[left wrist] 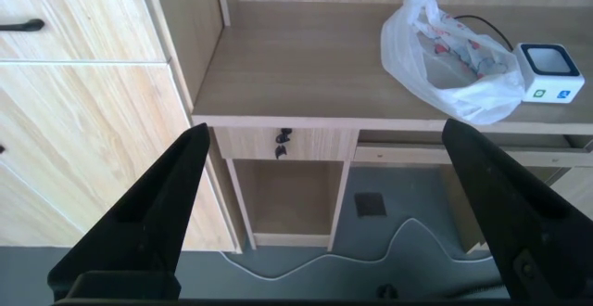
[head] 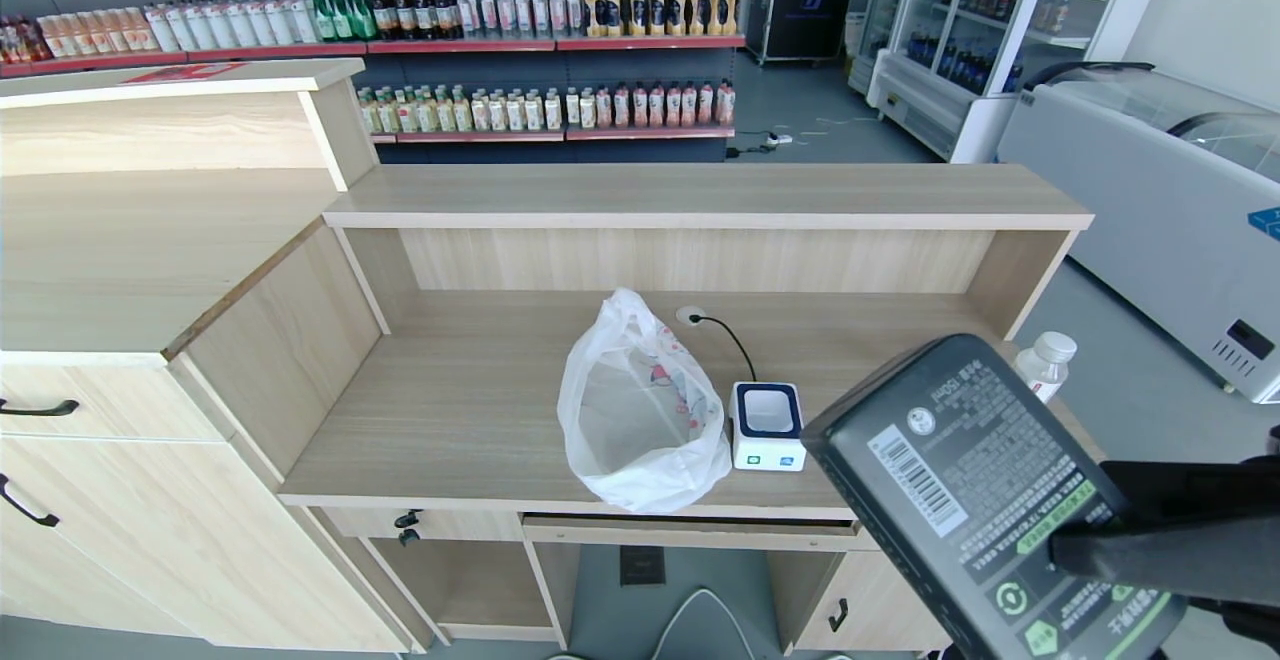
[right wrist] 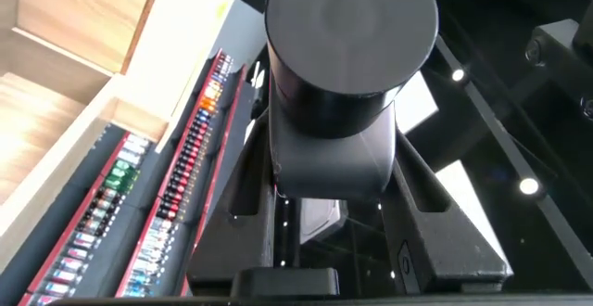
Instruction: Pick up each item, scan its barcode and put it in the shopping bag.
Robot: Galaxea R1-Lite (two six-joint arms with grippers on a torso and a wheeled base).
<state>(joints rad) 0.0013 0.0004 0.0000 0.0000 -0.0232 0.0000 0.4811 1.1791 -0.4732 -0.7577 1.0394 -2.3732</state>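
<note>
My right gripper (head: 1095, 540) is shut on a black flat-sided container (head: 960, 500) with a round cap, held up at the lower right. Its label with the white barcode (head: 914, 480) faces the head camera. In the right wrist view the container (right wrist: 347, 74) stands between the fingers (right wrist: 445, 232). A white plastic shopping bag (head: 640, 410) stands open on the wooden counter (head: 450, 420), and a small white scanner (head: 767, 425) sits just right of it. My left gripper (left wrist: 324, 204) hangs open and holds nothing, low in front of the counter, left of the bag (left wrist: 454, 51) and scanner (left wrist: 549, 71).
A white-capped bottle (head: 1043, 363) stands at the counter's right end, behind the held container. The counter has a raised back shelf (head: 700, 195) and side walls. A taller cabinet (head: 150, 270) borders it on the left. The scanner's black cable (head: 725, 335) runs to a hole behind the bag.
</note>
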